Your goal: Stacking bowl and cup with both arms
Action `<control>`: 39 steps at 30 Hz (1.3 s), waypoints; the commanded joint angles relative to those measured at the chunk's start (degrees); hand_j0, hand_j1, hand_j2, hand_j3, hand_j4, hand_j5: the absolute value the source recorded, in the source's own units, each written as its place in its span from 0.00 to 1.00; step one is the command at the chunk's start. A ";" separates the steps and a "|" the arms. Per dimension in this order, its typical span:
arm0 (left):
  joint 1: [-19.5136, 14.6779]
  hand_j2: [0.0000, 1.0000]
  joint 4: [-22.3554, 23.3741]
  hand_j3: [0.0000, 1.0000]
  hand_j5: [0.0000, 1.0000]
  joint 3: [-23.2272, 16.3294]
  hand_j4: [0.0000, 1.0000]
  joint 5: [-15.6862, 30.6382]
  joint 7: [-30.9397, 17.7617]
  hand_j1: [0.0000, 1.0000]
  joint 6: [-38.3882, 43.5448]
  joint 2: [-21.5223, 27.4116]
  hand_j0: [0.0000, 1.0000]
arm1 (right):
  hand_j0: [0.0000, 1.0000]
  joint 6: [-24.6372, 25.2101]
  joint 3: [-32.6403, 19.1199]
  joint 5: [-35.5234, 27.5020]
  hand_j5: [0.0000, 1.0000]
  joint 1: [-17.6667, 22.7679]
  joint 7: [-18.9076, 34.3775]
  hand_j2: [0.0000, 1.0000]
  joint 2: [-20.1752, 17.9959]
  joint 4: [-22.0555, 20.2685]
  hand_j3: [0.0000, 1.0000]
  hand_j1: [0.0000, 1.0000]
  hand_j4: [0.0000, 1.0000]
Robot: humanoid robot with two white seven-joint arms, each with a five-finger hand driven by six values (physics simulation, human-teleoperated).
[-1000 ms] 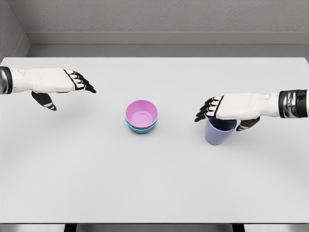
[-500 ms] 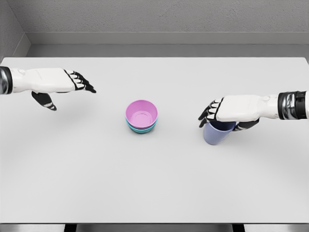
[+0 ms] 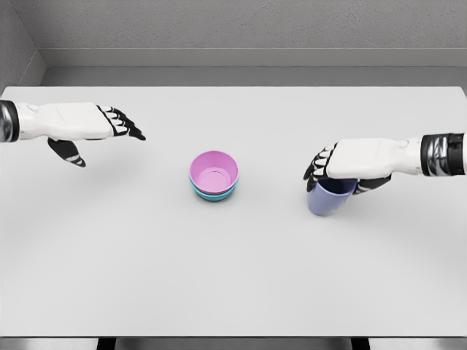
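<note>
One light, stiff, likely slippery cup point(image 3: 330, 198) sat right of the bench's point(image 3: 233, 277) middle, the right hand point(image 3: 343, 166) curled around its rim.

A wide, pale grey counter point(image 3: 233, 284) fills most of the view, its surface smooth and evenly lit, with only soft, faint shadows. Beyond its far edge runs a darker grey strip of floor point(image 3: 248, 76). Behind that rises a rough-textured grey wall point(image 3: 248, 25), with a lighter band along its base. A second grey wall point(image 3: 13, 44) meets it at the left corner.
</note>
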 commanded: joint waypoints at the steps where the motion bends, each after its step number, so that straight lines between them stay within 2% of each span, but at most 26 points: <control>1: 0.00 1.00 0.00 1.00 1.00 0.05 1.00 0.26 0.02 1.00 0.14 0.03 1.00 | 0.66 0.17 -0.76 -0.46 0.66 0.00 -0.02 0.66 0.18 0.01 0.66 0.66 0.66; 13: 0.00 1.00 0.00 1.00 1.00 0.05 1.00 0.26 0.02 1.00 0.14 0.12 1.00 | 0.66 0.17 -7.00 -0.98 0.66 -0.09 -0.02 0.66 5.98 0.19 0.66 0.66 0.66; 29: 0.00 1.00 0.00 1.00 1.00 0.05 1.00 0.26 0.02 1.00 0.14 0.12 1.00 | 0.67 0.17 -7.18 -1.07 0.67 -6.50 -0.02 0.67 16.52 0.19 0.67 0.67 0.67; 39: 0.18 1.00 0.00 1.00 1.00 0.05 1.00 0.26 -0.07 1.00 0.14 0.03 1.00 | 0.67 0.17 -6.39 -1.07 0.67 -7.12 -0.02 0.67 20.39 0.01 0.67 0.67 0.67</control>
